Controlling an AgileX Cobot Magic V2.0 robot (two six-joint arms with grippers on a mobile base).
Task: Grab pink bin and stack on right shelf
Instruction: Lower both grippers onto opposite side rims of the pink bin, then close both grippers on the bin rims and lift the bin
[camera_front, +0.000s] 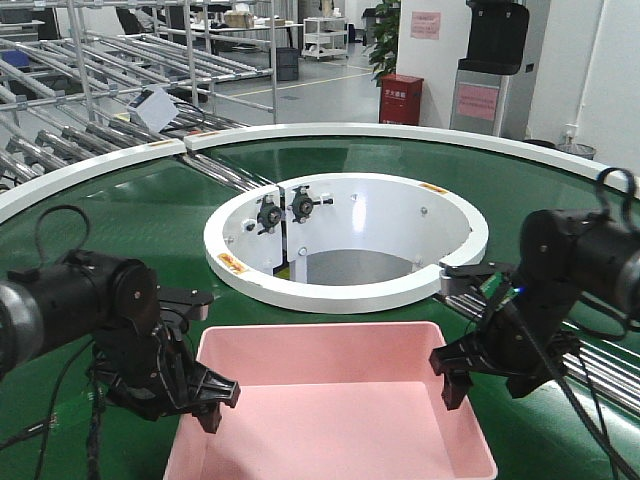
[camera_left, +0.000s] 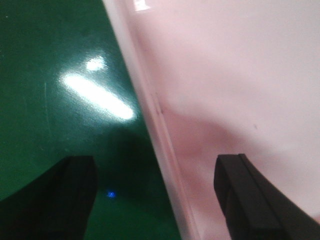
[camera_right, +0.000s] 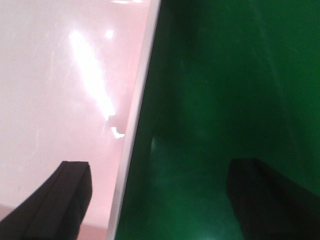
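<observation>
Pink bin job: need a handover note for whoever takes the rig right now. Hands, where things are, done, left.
Left hand: open, astride the left rim of the shallow pale-pink plastic bin, not closed on it.
Right hand: open, astride the bin's right rim the same way.
The bin sits flat on the green conveyor belt. The right shelf is in no view.
Done: both hands lined up on the rims.
Left: close both, lift, carry to the right shelf, stack.
</observation>
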